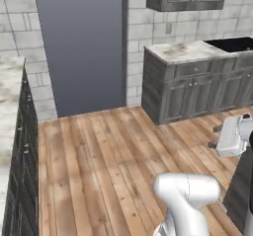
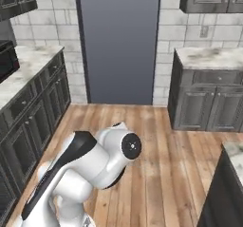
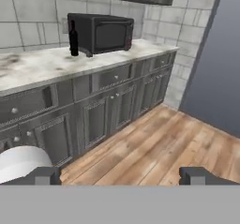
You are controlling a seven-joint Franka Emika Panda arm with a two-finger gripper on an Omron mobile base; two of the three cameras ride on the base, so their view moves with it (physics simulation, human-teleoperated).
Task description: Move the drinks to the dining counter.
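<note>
Right now your gripper (image 3: 120, 175) is spread wide with nothing between its fingertips (image 3: 44, 175), looking out over bare wooden floor (image 3: 154, 143). You look to be between pick-ups, on the approach to a drink.

Beyond the floor runs a bank of dark grey cabinets (image 3: 101, 115) carrying a marble counter (image 3: 42, 66). About midway across the depth of that counter the wine bottle (image 3: 73, 39) stands upright, just beside the left end of the black microwave (image 3: 101, 32) and out from the tiled wall (image 3: 28, 21).

Since it is well apart from the gripper, drive the base nearer before reaching. Keep the jaws wide, come in level at the bottle's body rather than its slim neck, and approach from the side away from the microwave so a finger does not clip it. A tall, narrow bottle will likely tip if nudged, so close only once it is centred.
</note>
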